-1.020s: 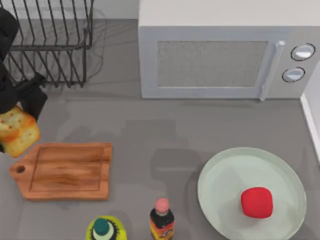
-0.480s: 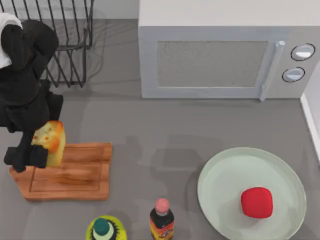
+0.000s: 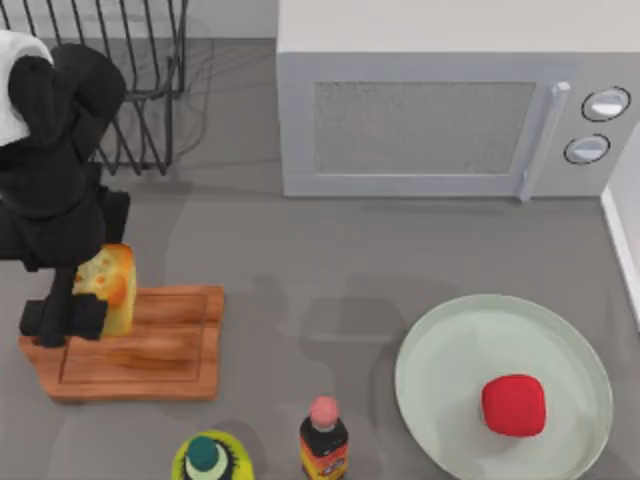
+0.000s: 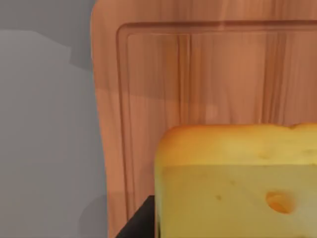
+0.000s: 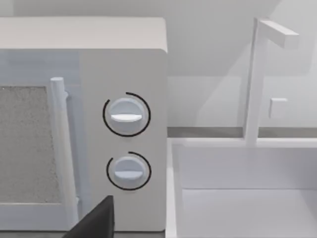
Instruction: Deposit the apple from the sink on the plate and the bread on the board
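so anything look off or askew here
Nothing stands out. The bread is in the left gripper over the board, and the apple sits on the plate.

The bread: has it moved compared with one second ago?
Yes. The bread, held by the left gripper, moved toward the top view's right, from beyond the board's left edge to over its left part.

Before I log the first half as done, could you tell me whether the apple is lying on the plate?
Yes, in the top view the apple rests on the plate, right of its middle.
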`<action>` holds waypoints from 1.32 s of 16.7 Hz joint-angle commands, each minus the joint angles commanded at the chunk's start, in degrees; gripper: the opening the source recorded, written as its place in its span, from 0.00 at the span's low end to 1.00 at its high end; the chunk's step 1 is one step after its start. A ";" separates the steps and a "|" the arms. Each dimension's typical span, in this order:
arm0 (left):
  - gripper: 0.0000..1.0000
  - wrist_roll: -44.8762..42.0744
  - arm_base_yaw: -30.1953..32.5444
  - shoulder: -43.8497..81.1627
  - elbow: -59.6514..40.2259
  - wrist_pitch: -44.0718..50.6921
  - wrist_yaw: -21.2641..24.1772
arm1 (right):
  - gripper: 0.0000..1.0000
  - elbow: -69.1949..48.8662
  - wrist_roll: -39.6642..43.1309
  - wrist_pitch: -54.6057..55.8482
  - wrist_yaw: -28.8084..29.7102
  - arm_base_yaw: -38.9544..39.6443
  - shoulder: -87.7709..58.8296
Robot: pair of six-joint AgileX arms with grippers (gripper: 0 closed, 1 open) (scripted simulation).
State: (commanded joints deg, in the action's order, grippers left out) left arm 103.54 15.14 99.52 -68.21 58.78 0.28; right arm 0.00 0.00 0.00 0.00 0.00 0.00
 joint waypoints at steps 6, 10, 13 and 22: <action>0.00 0.02 0.05 0.71 1.71 -3.16 0.01 | 1.00 0.00 0.00 0.00 0.00 0.00 0.00; 0.00 0.10 0.13 1.75 3.93 -7.18 0.01 | 1.00 0.00 0.00 0.00 0.00 0.00 0.00; 0.00 0.12 0.22 2.78 5.56 -9.55 0.02 | 1.00 0.00 0.00 0.00 0.00 0.00 0.00; 0.23 0.11 0.28 3.63 6.48 -10.31 0.01 | 1.00 0.00 0.00 0.00 0.00 0.00 0.00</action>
State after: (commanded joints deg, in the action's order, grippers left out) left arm 103.66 15.42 103.15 -61.72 48.47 0.29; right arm 0.00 0.00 0.00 0.00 0.00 0.00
